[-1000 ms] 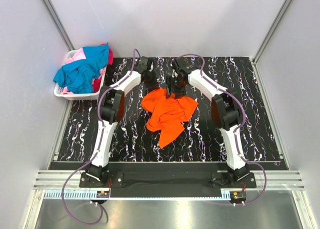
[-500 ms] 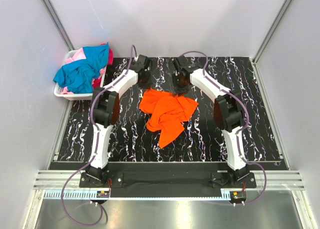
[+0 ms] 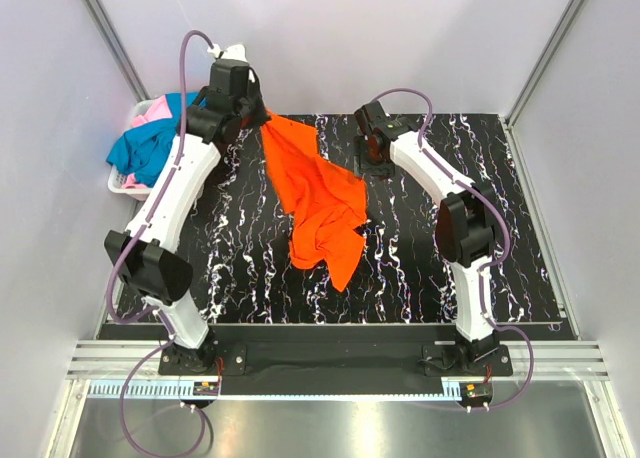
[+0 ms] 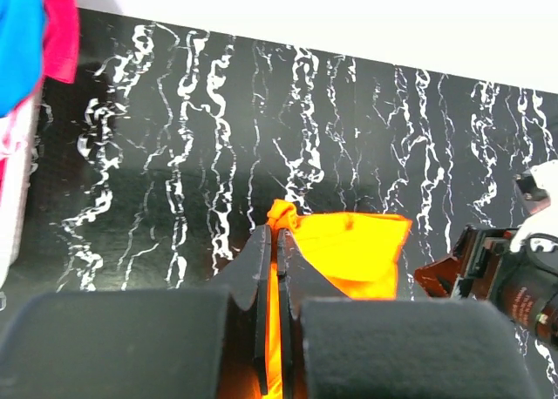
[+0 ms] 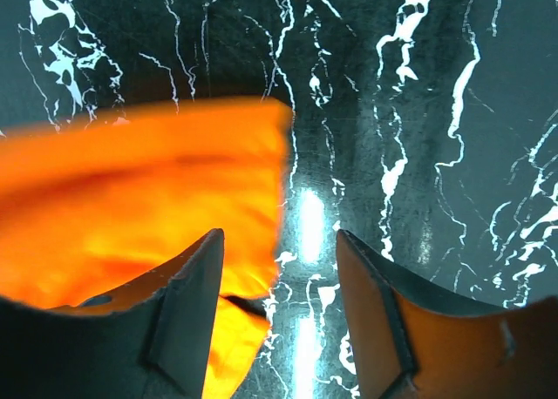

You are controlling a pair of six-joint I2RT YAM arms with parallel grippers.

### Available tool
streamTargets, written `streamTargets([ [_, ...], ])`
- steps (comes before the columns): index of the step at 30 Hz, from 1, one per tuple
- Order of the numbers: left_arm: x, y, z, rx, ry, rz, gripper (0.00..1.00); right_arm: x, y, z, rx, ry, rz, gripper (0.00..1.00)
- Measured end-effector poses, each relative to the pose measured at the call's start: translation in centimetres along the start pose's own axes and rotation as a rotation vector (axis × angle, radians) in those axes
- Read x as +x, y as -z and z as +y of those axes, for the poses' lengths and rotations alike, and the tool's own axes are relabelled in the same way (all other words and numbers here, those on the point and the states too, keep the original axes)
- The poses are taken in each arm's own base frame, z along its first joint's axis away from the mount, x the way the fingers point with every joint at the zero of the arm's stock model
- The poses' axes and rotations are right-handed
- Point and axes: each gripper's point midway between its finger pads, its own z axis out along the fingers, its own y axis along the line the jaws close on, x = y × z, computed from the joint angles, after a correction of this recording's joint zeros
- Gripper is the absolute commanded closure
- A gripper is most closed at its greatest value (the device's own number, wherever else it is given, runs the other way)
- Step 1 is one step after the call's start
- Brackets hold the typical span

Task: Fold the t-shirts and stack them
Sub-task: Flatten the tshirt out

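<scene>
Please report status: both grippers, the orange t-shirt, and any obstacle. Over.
Left gripper shut on orange t-shirt, one end held high. Right gripper open, beside it. Nothing in the way; basket far left.

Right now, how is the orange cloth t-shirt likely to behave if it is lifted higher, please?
The bright orange cloth t-shirt is probably floppy: it drapes long from the left end effector, pinched at one corner. It seems light, since that small pinch carries it. Its crumpled lower end may drag.
</scene>
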Motion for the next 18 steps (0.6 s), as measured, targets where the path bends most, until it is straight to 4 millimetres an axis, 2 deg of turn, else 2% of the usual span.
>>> streamTargets([
  [5, 0.2, 0.4, 0.8, -0.029, -0.020, 0.009, 1.00, 0.1, 0.2, -0.1, -0.002, -0.002, 0.005, 0.35],
  [10, -0.4, 1.9, 1.6, -0.062, -0.049, 0.002, 1.00, 0.6, 0.4, 1.2, -0.079, -0.002, 0.036, 0.35],
  [13, -2.4, 3.8, 1.4, -0.056, -0.052, -0.047, 1.00, 1.0, 0.7, 2.5, -0.153, 0.000, 0.063, 0.36],
  [18, -7.9, 8.8, 0.0, 0.001, -0.042, -0.199, 1.00, 1.2, 1.1, 4.2, -0.251, 0.004, 0.081, 0.35],
])
